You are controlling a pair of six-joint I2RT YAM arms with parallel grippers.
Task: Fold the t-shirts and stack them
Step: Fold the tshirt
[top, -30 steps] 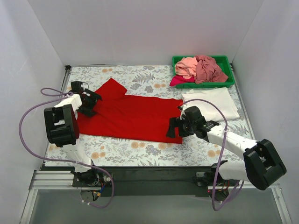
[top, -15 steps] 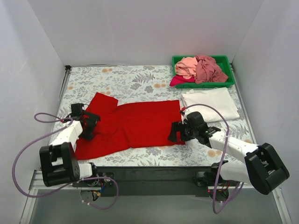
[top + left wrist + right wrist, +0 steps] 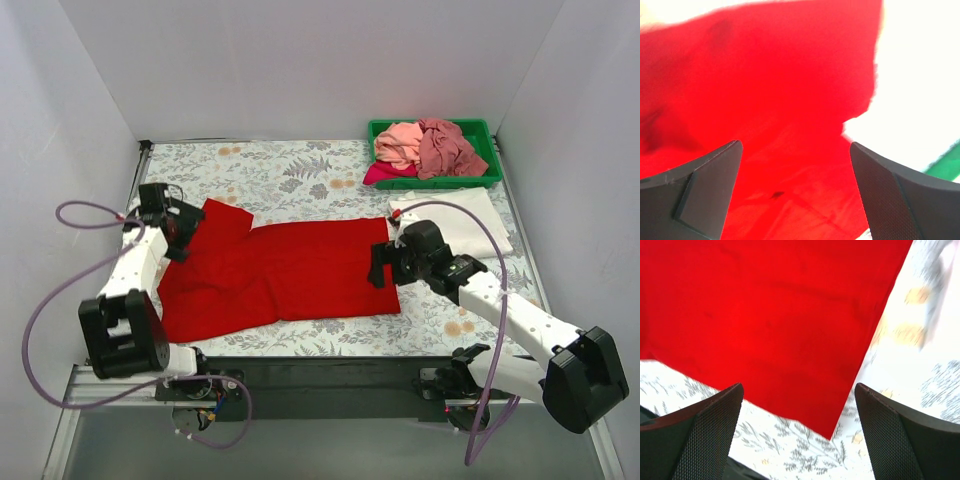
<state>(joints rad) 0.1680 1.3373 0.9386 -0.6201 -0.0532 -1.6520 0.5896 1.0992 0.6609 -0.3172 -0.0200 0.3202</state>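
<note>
The left claw [image 3: 183, 232] has swung back to the sleeve of the red t-shirt [image 3: 300, 270], the right claw [image 3: 380, 272] at its hem, both agape and empty; spreading looks done, folding needs fresh grips.

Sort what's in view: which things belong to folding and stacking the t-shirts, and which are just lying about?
Job: red t-shirt, spread out; white t-shirt, folded; light pink t-shirt, dusty rose t-shirt and magenta t-shirt, heaped in the green tray.
Lying about: green tray; floral tablecloth.
</note>
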